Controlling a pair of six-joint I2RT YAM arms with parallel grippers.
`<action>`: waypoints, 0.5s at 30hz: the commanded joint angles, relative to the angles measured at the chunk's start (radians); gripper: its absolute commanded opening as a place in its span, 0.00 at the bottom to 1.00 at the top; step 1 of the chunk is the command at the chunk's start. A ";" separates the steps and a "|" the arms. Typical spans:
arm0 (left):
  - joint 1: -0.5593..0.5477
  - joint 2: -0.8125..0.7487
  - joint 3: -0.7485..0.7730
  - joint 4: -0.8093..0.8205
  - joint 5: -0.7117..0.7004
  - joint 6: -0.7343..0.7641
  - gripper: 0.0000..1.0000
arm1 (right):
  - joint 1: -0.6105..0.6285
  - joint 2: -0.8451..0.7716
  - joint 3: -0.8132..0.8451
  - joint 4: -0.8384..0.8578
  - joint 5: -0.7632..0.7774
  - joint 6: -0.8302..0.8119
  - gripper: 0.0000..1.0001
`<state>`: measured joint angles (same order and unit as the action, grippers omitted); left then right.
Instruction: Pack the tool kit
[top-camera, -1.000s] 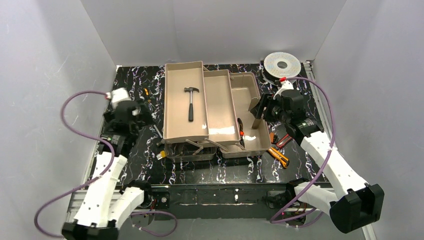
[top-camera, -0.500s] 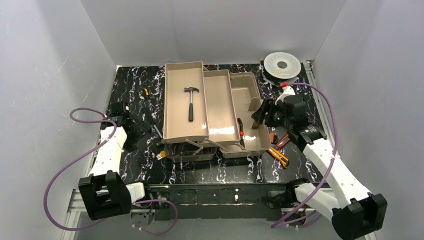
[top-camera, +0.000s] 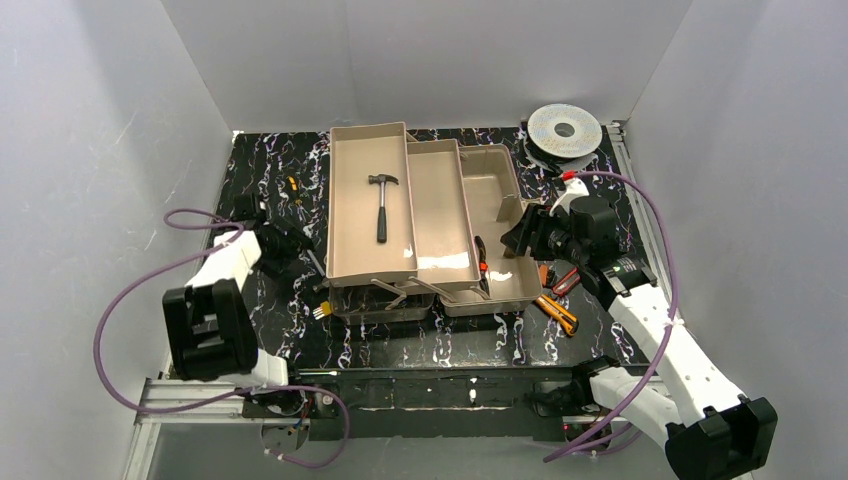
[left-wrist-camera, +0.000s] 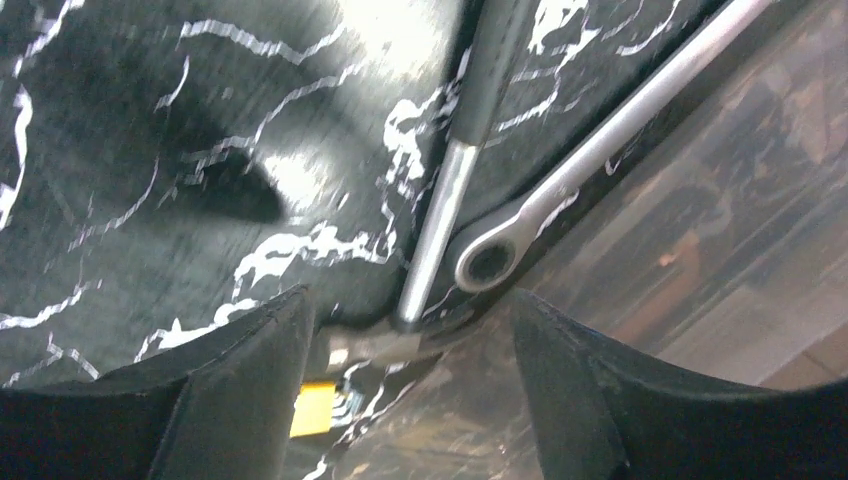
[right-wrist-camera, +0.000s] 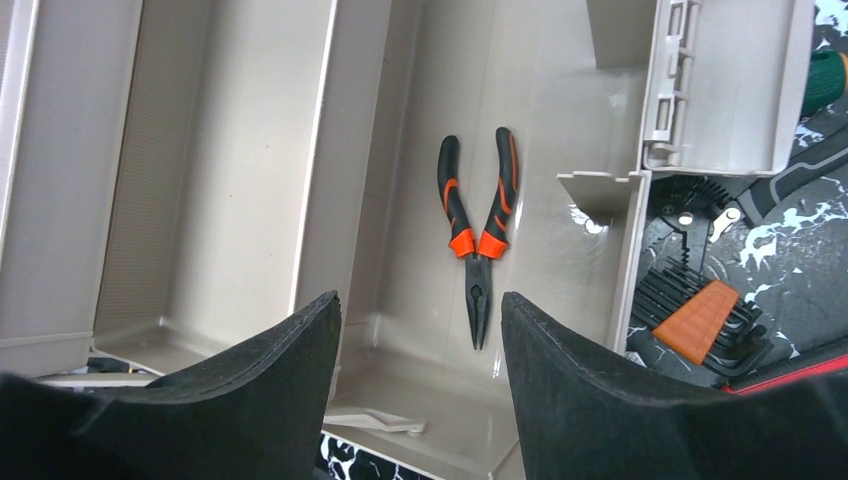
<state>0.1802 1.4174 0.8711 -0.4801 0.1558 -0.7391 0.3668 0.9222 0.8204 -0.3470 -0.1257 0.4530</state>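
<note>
Both wide, empty: left gripper (left-wrist-camera: 405, 320), right gripper (right-wrist-camera: 420, 320)
Left straddles a hammer (left-wrist-camera: 440, 220), wrench (left-wrist-camera: 590, 150) just beside it; closing might grab both.

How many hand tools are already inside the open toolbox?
2: the hammer lies in the leftmost upper tray; the orange pliers lie on the bottom compartment floor. More may be hidden beneath the trays.

No legible text, label, brand, number or sign was found on the toolbox (top-camera: 440, 215) or the worktop (top-camera: 450, 345) in any view.
</note>
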 joint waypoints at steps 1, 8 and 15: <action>0.000 0.099 0.089 0.037 -0.035 -0.024 0.67 | -0.002 -0.010 0.043 -0.018 -0.053 -0.001 0.67; -0.046 0.252 0.175 0.041 -0.095 -0.039 0.61 | 0.006 -0.020 0.070 -0.059 -0.067 -0.010 0.67; -0.132 0.376 0.321 -0.119 -0.282 -0.058 0.62 | 0.008 -0.023 0.093 -0.084 -0.068 -0.015 0.67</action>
<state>0.0849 1.7561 1.1133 -0.4881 -0.0055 -0.7849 0.3687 0.9215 0.8597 -0.4248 -0.1806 0.4500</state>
